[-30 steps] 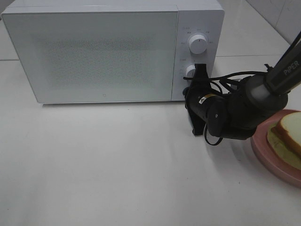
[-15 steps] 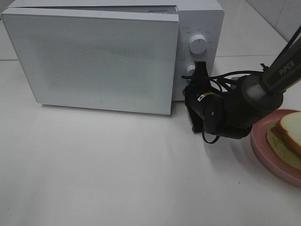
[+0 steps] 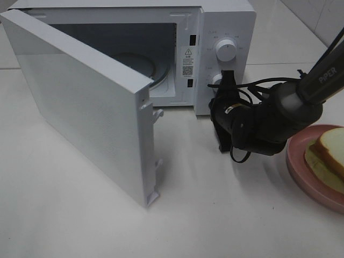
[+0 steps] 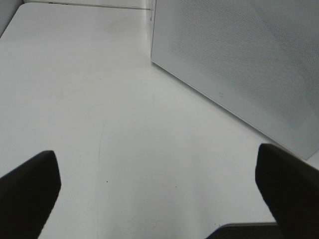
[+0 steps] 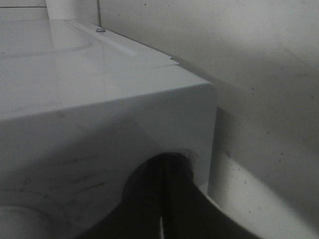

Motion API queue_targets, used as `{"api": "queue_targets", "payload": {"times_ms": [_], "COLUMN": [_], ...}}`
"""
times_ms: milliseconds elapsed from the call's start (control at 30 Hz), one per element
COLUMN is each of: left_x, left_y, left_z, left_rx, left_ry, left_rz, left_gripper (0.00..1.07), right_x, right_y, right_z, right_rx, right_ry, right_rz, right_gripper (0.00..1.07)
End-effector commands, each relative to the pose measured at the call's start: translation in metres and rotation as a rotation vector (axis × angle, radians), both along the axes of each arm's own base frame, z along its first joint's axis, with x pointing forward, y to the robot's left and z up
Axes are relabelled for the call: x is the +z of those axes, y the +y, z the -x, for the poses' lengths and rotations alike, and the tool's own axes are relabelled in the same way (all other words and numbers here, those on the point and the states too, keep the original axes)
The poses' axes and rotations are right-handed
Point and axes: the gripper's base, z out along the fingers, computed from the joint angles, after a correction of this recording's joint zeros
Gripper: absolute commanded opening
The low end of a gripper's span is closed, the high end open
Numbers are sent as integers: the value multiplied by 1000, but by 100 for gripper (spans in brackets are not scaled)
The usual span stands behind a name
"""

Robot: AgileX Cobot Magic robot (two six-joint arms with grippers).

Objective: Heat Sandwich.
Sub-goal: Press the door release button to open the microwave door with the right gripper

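The microwave (image 3: 234,19) at the far side of the table (image 3: 226,220) stands with its door (image 3: 80,102) only partly open, hinged on the left, so the cavity and the glass turntable (image 3: 144,65) inside are only partly in view; to my eye the opening step is still under way. The sandwich (image 3: 329,151) is not in yet. It sits on its pink plate (image 3: 299,165) over toward the table's right edge, well apart from the oven and touched by nothing. The right end effector (image 3: 228,79) has its fingers pressed together, carrying nothing, with the tip up at the control panel just beside the lower knob (image 3: 216,81). The left end effector (image 4: 159,191) is spread wide and empty, low over bare table in front of the door. What remains, I would say, is to finish opening the door, carry the plate in, close the door and set the heat. By count: one microwave, one door, two knobs, one plate, one sandwich.
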Motion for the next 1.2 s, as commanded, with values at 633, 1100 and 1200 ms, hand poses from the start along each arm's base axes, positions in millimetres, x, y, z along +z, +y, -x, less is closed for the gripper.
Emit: {"api": "queue_targets", "payload": {"times_ms": [633, 1100, 1200], "left_x": [1, 1, 1], "left_y": [-1, -1, -1], "left_z": [2, 2, 2], "left_rx": [-11, -11, -11], "left_ry": [-30, -30, -30], "left_rz": [7, 7, 7], "left_gripper": [100, 100, 100], "right_x": [48, 42, 43], "right_y": [-12, -18, -21], "right_z": [-18, 21, 29], "right_rx": [10, 136, 139], "right_ry": [-189, -18, -2], "right_rz": [48, 82, 86], "right_gripper": [0, 0, 0]}}
